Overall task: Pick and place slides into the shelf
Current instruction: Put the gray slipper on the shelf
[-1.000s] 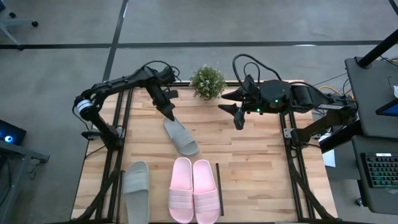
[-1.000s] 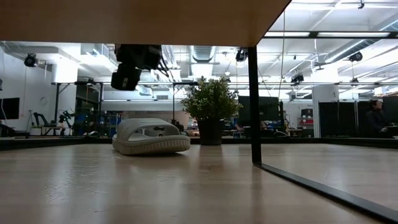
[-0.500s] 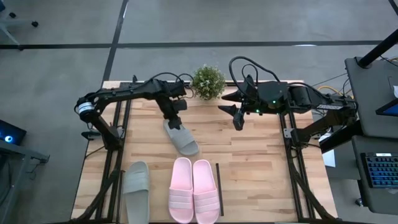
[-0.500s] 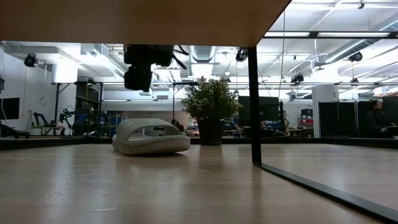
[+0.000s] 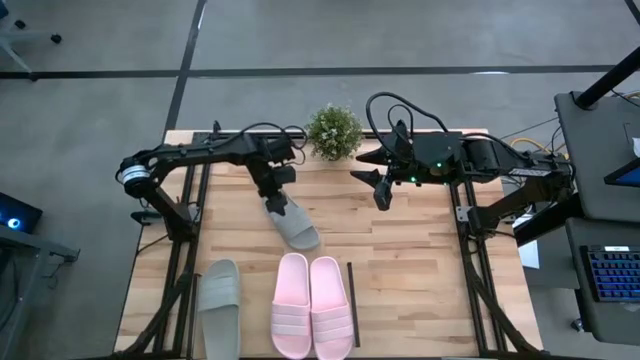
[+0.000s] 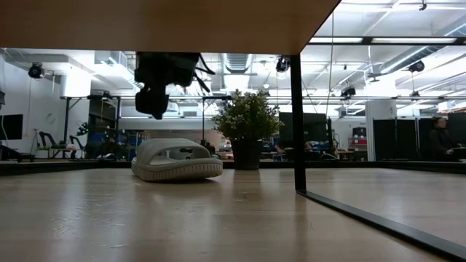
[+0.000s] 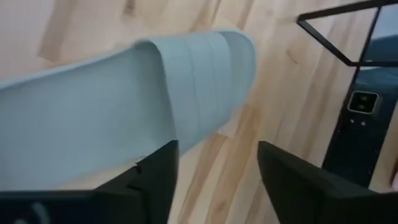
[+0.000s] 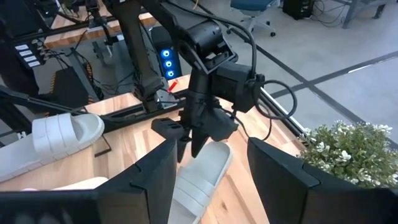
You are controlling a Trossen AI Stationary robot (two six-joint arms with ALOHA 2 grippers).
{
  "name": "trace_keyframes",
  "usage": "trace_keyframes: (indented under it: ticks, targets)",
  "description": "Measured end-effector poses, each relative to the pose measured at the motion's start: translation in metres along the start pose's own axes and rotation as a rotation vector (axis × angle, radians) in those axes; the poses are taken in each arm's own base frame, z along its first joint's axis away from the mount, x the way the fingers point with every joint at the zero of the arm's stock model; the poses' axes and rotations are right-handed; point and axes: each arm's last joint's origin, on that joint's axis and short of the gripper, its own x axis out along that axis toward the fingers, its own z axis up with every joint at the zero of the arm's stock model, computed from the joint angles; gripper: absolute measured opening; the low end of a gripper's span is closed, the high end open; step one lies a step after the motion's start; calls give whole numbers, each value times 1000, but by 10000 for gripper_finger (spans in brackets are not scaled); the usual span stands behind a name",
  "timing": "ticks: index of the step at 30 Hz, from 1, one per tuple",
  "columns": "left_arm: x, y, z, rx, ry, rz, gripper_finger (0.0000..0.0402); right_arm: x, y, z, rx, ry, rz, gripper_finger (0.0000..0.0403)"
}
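A: Where is the left hand [image 5: 277,199]?
B: Over the back half of the table [image 5: 420,270], left of the middle, right above the heel end of a grey-green rubber slide sandal with a wide strap [image 5: 291,221]. Its wrist view shows the two dark fingers [image 7: 297,180] spread apart, with that sandal's strap just ahead of them and bare wood in the gap. From table height the hand hangs above the sandal, not touching it.

A: How does that sandal lie?
B: Flat on the light wood, slanted, about midway between the table's back and front edges.

A: And the other slides?
B: The second grey-green slide sandal [image 5: 219,303] sits near the front left corner. The pale pink rubber pair [image 5: 312,305] lies side by side at the front edge, the two touching, just left of a thin black upright bar [image 5: 352,291] of the shelf.

A: The right hand [image 5: 380,190]?
B: It waits above the back of the table, right of a small green potted plant [image 5: 334,131] at the back edge. Its fingers [image 8: 144,180] stand apart with nothing between them, and its camera looks across at the left arm.
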Motion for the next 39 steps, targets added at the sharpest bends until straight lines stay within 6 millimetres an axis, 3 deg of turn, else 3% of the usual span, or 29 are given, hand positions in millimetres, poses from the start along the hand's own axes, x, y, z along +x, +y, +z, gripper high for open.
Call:
trace_keyframes:
  ticks: [7, 18, 25, 39]
  targets:
    - [7, 4, -1, -64, -11, 26, 248, 2, 0, -2, -12, 8, -2, 187]
    - [23, 10, -3, -92, -34, 41, 249, 4, 0, -6, -17, 21, -5, 187]
    - [40, 21, -15, -135, -13, 50, 249, 4, 0, -6, -8, 21, -5, 187]
    - [50, 20, -19, -109, -18, 34, 249, 4, 0, -6, -8, 20, -5, 187]
